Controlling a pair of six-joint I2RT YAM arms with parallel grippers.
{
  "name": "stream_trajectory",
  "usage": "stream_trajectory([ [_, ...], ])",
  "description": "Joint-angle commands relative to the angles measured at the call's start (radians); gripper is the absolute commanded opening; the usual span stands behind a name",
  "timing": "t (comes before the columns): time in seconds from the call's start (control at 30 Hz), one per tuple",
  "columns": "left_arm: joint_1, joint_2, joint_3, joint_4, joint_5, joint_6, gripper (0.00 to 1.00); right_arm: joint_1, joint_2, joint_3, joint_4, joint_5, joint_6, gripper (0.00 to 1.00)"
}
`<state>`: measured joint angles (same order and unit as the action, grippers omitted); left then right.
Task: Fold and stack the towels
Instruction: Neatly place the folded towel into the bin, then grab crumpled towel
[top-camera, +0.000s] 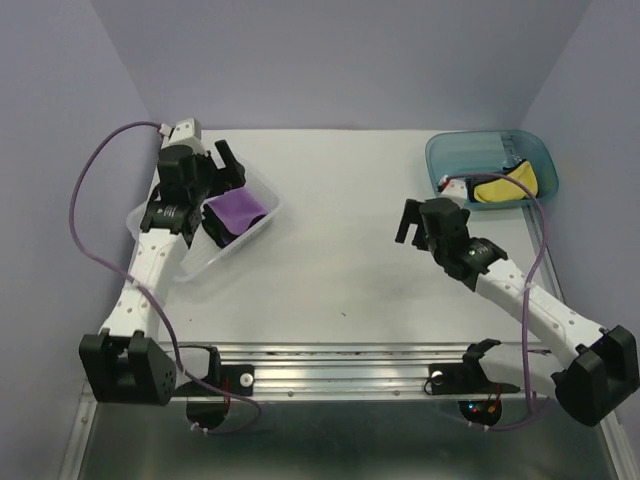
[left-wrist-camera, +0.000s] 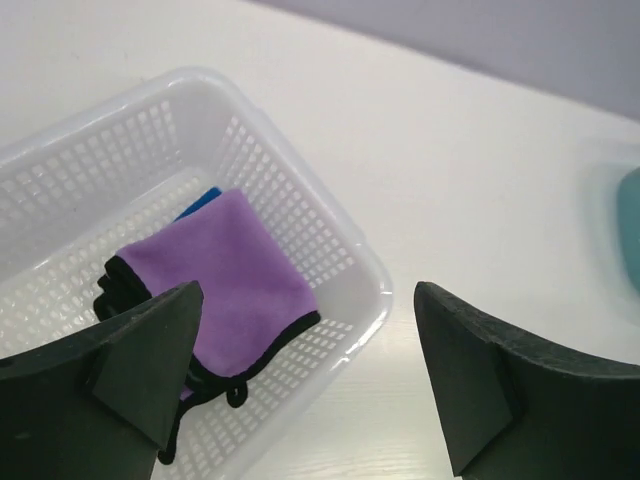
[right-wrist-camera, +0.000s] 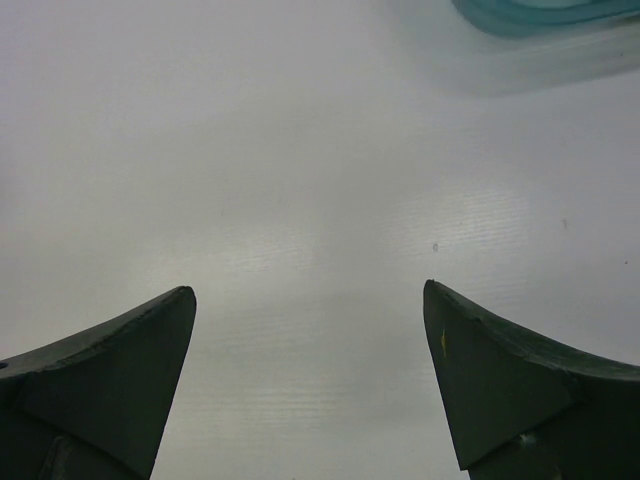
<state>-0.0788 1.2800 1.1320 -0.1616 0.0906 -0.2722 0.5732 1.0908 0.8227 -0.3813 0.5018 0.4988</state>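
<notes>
Left claw (left-wrist-camera: 305, 292) wide, empty, above latticed basket (left-wrist-camera: 335, 250). Purple towel (left-wrist-camera: 225, 275) folded inside, near corner behind a finger. Blue towel (left-wrist-camera: 200, 203) underneath, only a corner showing. Right claw (right-wrist-camera: 308, 288) wide, empty, over counter (right-wrist-camera: 300, 150). Yellow towel (top-camera: 505, 186) in teal tub (top-camera: 450, 150), crossed by a cable, shape unclear.

The tray (top-camera: 196, 262) sits at the left of the desk (top-camera: 340, 270), the tub (top-camera: 455, 150) at its far right corner, well apart. In the tray, 1 folded towel (top-camera: 238, 210) lies on a 2nd towel (left-wrist-camera: 200, 203), whose corner shows behind it. A 3rd towel (top-camera: 505, 186) lies in the tub. The left end effector (top-camera: 232, 165) hangs above the tray; the right end effector (top-camera: 408, 225) hangs above bare desk, before and left of the tub.
</notes>
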Motion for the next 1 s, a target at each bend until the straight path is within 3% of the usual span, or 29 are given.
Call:
stream_trajectory([
  [0.0,-0.021,-0.146,-0.084,0.069,0.009,-0.084,0.99,-0.191,0.055,0.145,0.022,-0.051,-0.020,1.00],
  [0.13,-0.024,-0.252,-0.178,0.120,-0.009,-0.108,0.99,-0.416,0.210,0.375,0.010,-0.230,-0.083,1.00],
  [0.33,-0.032,-0.246,-0.239,0.137,0.024,-0.101,0.99,-0.633,0.582,0.702,-0.080,-0.174,-0.181,1.00],
  [0.37,-0.032,-0.243,-0.241,0.139,0.024,-0.096,0.99,-0.686,0.627,0.793,-0.123,-0.234,-0.190,1.00],
  [0.43,-0.033,-0.238,-0.247,0.142,0.027,-0.093,0.99,-0.731,0.758,0.874,-0.152,-0.290,-0.213,1.00],
  [0.63,-0.033,-0.235,-0.267,0.157,0.034,-0.082,0.99,-0.811,1.061,1.163,-0.297,-0.241,-0.279,1.00],
  [0.7,-0.033,-0.232,-0.275,0.155,0.017,-0.081,0.99,-0.828,1.180,1.210,-0.297,-0.223,-0.279,1.00],
  [0.87,-0.033,-0.214,-0.278,0.157,0.001,-0.079,0.99,-0.863,1.248,1.218,-0.274,-0.261,-0.223,1.00],
  [0.93,-0.033,-0.203,-0.271,0.157,-0.014,-0.079,0.99,-0.871,1.252,1.198,-0.232,-0.275,-0.210,0.90],
  [0.97,-0.033,-0.199,-0.268,0.157,-0.018,-0.079,0.99,-0.872,1.250,1.178,-0.222,-0.288,-0.201,0.64],
])
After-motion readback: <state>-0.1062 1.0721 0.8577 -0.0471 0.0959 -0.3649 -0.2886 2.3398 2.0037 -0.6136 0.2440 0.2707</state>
